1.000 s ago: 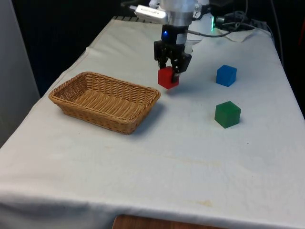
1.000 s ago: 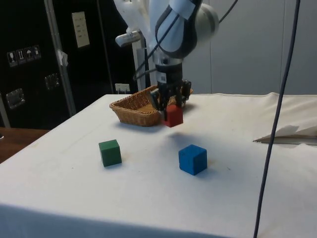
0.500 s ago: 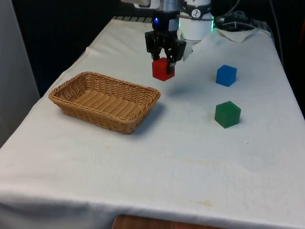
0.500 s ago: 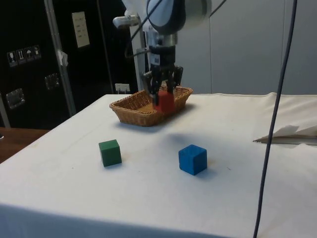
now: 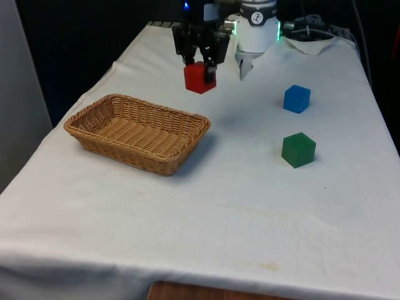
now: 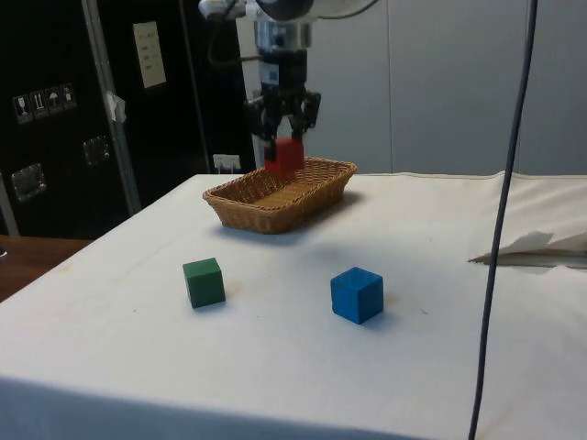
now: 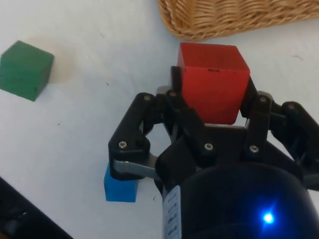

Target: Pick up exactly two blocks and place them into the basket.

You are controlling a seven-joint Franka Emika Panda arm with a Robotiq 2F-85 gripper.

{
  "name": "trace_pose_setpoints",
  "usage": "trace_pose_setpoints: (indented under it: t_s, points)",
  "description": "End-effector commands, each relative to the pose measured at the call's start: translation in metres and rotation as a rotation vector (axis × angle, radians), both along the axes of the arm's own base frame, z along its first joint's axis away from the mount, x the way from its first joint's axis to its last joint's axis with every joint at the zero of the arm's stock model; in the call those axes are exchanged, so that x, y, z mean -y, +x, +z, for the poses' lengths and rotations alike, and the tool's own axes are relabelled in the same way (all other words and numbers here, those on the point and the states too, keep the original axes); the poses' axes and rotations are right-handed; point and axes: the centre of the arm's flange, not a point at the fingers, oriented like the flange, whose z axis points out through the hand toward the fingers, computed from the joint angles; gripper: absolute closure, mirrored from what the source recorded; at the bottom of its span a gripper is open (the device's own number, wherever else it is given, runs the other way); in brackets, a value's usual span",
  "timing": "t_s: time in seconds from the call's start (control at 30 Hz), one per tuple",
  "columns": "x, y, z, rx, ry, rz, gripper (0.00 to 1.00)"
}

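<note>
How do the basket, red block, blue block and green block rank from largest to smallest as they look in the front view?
1. Basket.
2. Green block.
3. Red block, then blue block; both sit farther from the camera than the green one, so true sizes may match.

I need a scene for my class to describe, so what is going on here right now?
The robot's end effector holds a red block in the air, up off the white cloth, near the wicker basket but not yet over it in the wrist view. The basket looks empty. A blue block and a green block sit on the cloth on the front view's right, apart from each other.
</note>
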Motion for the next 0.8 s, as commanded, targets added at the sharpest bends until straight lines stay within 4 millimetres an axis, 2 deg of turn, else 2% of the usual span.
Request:
trace_pose_setpoints:
  t_s: [0.0, 0.13, 0.33, 0.63, 0.77]
  points:
    - [0.001, 0.002, 0.003, -0.001, 0.002, -0.001, 1.00]
    - [0.009, 0.010, 0.014, -0.002, 0.022, -0.002, 1.00]
    - [0.025, 0.019, 0.014, -0.006, 0.012, -0.006, 1.00]
    - [0.054, 0.029, 0.000, -0.006, -0.014, -0.011, 1.00]
    - [0.070, 0.033, -0.014, -0.006, -0.028, -0.014, 1.00]
